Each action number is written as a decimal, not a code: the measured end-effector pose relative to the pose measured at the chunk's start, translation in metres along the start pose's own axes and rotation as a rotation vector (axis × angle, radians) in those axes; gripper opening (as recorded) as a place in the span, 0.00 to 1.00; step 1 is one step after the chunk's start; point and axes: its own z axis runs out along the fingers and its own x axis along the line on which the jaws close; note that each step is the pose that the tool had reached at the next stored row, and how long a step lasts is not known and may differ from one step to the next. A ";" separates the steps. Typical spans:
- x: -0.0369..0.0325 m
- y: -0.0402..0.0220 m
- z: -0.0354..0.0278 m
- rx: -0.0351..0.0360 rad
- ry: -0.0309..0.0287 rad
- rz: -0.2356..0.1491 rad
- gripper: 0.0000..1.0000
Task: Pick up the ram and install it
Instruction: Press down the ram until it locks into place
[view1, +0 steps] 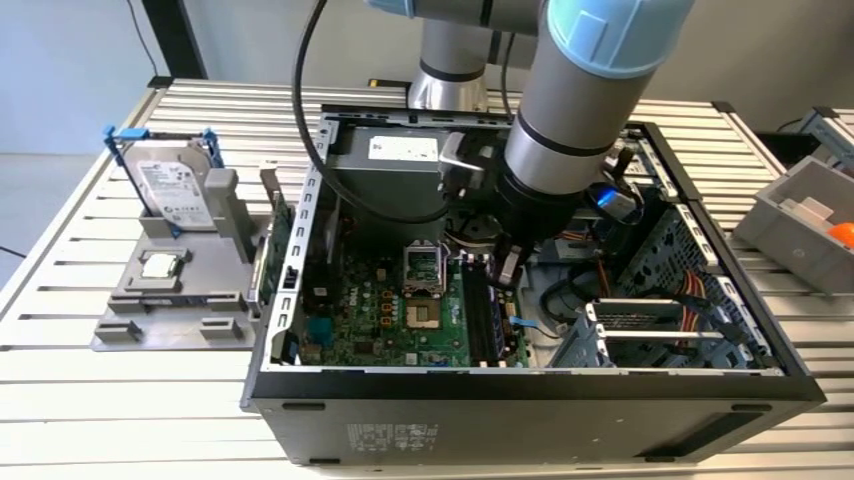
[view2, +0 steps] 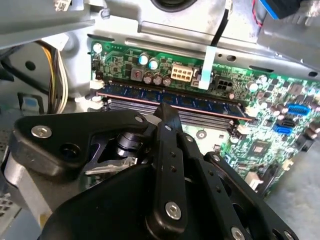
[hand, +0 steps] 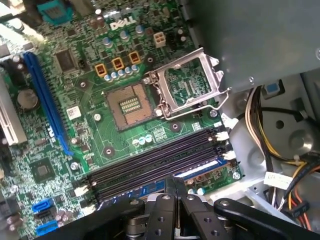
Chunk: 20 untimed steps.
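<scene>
The ram (view2: 170, 101) is a blue-green stick with dark chips. It stands on edge in one of the black motherboard slots (hand: 150, 162) inside the open computer case (view1: 534, 385). In the first wrist view a blue strip of the ram (hand: 202, 171) shows beside the fingers. My gripper (view1: 505, 272) reaches down into the case over the slots, near the exterior view's right side of the board. Its black fingers (view2: 167, 117) are pressed together with nothing between them. Their tip sits at the ram's top edge near its middle. Whether it touches the ram I cannot tell.
The open processor socket (hand: 130, 105) with its raised metal frame (hand: 190, 85) lies next to the slots. Cable bundles (hand: 260, 125) run along the case wall. Outside the case, a grey stand (view1: 167, 300) holds a silver hard drive (view1: 174, 190) and a small processor chip (view1: 160, 265). A grey bin (view1: 801, 215) stands at the exterior view's right.
</scene>
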 end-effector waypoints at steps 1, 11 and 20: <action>0.0000 -0.0001 0.0000 -0.0001 0.0005 -0.013 0.00; -0.0006 -0.0014 0.0000 -0.0042 0.0024 -0.129 0.00; -0.0012 -0.0031 0.0000 -0.0068 -0.0004 -0.201 0.00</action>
